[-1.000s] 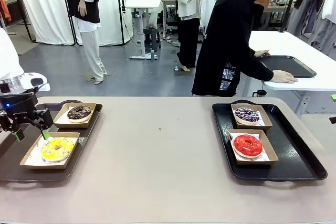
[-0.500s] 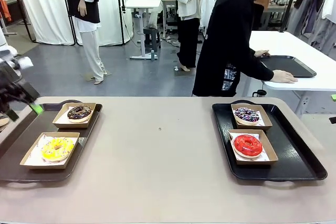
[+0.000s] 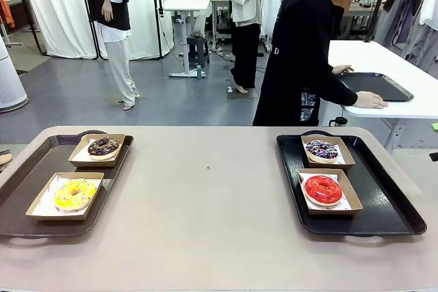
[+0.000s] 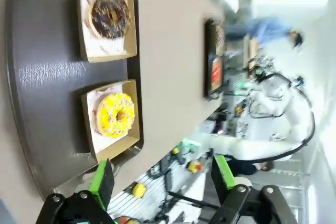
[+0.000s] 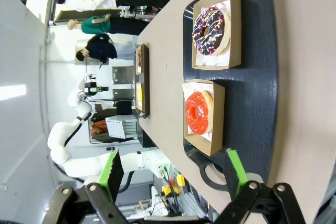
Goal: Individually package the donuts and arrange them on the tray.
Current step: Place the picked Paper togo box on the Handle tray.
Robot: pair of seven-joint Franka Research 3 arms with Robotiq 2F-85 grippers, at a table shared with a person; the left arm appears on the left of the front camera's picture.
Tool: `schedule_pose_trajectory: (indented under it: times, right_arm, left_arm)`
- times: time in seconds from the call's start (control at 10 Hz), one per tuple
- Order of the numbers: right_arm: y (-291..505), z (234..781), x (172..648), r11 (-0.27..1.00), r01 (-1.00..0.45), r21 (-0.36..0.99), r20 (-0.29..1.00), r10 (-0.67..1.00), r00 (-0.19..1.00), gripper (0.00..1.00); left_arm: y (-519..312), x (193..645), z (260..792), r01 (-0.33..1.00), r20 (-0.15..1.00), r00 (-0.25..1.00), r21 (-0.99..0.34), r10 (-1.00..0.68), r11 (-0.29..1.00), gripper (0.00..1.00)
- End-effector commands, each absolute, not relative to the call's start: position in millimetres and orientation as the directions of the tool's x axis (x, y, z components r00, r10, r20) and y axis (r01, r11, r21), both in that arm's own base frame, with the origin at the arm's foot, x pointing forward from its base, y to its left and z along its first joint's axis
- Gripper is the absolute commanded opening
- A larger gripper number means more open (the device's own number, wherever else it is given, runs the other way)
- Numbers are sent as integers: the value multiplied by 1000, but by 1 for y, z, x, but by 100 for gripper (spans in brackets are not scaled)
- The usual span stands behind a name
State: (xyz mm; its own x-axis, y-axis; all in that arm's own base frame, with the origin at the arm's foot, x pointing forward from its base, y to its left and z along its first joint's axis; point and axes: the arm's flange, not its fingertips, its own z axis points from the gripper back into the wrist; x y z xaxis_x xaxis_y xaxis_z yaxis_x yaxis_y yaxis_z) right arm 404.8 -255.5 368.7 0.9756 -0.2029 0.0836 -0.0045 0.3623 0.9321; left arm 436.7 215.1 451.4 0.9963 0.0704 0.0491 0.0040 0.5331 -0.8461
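Grey floor (image 3: 178, 100), white curtain (image 3: 55, 11)

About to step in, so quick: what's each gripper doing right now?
Left gripper: open, holding nothing.
Right gripper: open, holding nothing.

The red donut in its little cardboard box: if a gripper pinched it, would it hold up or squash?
The red donut looks glossy, so its icing would probably smear or feel slippery. Being a soft ring, it would likely dent under a firm pinch. Its shallow box seems light and might slide on the smooth black tray if pushed.
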Motion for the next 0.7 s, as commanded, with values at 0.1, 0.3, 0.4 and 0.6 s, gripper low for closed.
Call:
schedule_pose_trajectory:
  times: [0.1, 0.3, 0.4, 0.6]
  right_arm:
    - [-255, 371, 406, 356, 8, 934, 73, -213, 974, 100]
    - [-255, 371, 406, 356, 8, 934, 73, -213, 974, 100]
    - [-255, 371, 406, 356, 8, 934, 73, -213, 974, 100]
    - [-255, 371, 406, 356, 8, 934, 73, -213, 974, 100]
  left_arm:
    - [251, 441, 423, -73, 9, 978, -918, 206, 390, 97]
    - [274, 421, 410, -75, 8, 974, -932, 228, 354, 97]
    - [286, 411, 404, -85, 3, 970, -934, 244, 348, 97]
    - [292, 404, 397, -116, -29, 969, -931, 247, 347, 97]
